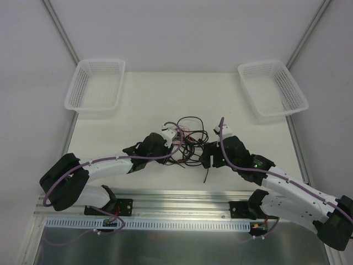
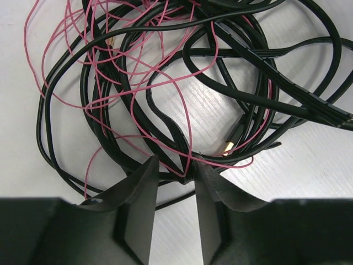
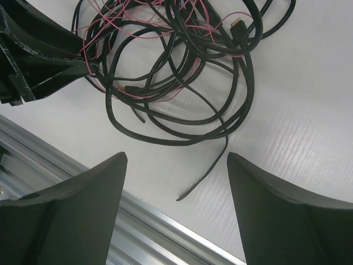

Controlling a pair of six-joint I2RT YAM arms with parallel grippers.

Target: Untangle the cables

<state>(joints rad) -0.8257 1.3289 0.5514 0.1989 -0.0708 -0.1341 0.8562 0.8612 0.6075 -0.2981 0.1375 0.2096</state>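
The cables [image 1: 186, 142] lie in one tangled bundle on the white table between my two grippers: thin black cords looped with fine pink wire. In the left wrist view the cables [image 2: 165, 83] fill the frame, with a gold plug [image 2: 229, 146]. My left gripper [image 2: 175, 165] is open a little, and a knot of black cord and pink wire lies between its fingertips [image 2: 205, 174]. My right gripper [image 3: 176, 157] is wide open and empty, near the table's front edge. A loose black cord end [image 3: 201, 176] lies between its fingers, with the bundle [image 3: 176, 66] beyond.
Two white mesh baskets stand at the back, one left [image 1: 95, 85] and one right [image 1: 272, 88]. An aluminium rail [image 1: 182, 201] runs along the table's near edge, also in the right wrist view [image 3: 110, 187]. The left gripper's black body [image 3: 38, 61] shows there too.
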